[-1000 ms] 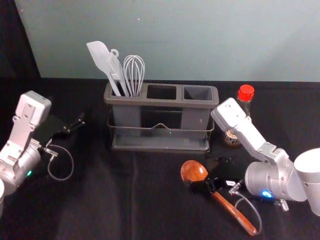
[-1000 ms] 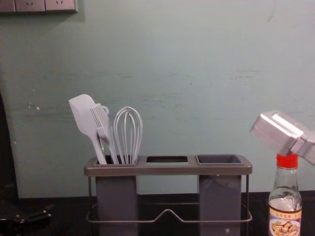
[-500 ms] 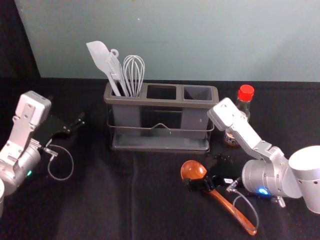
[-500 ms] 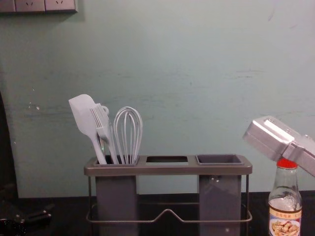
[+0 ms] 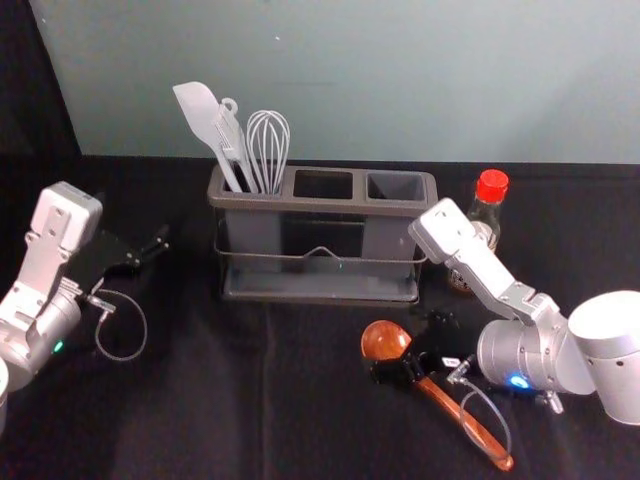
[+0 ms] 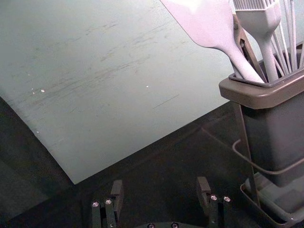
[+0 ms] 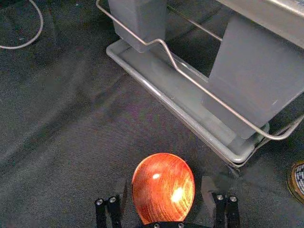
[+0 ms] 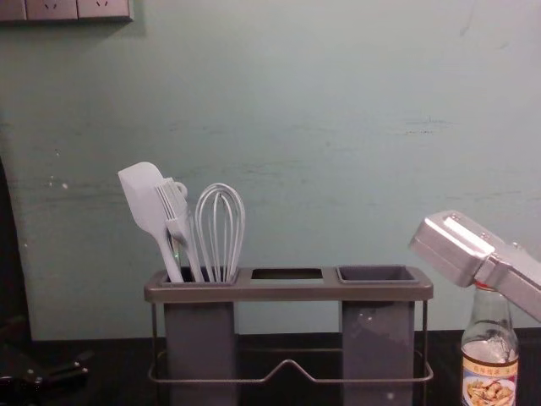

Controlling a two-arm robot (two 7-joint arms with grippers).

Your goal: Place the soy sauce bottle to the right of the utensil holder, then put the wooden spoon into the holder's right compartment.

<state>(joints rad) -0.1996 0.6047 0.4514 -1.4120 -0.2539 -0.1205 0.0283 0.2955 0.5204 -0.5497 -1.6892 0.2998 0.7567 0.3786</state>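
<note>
Right wrist view: centre the right gripper [image 7: 164, 184], fingers apart, on the wooden spoon [image 7: 163, 199] beneath before closing gently, the left gripper [image 6: 160, 184] parked open leftward.

The light is moderate and falls quite evenly on the pale green wall [image 5: 350, 90], but the black cloth [image 5: 200, 400] stays very dark, and its folds are only faintly visible. In the right wrist view, the wooden spoon [image 7: 161, 209] carries two bright spots of glare. The silicone spatula [image 6: 209, 23] is almost washed out near its upper part. The right arm [image 8: 461, 241] shines strongly on its upper surface.
</note>
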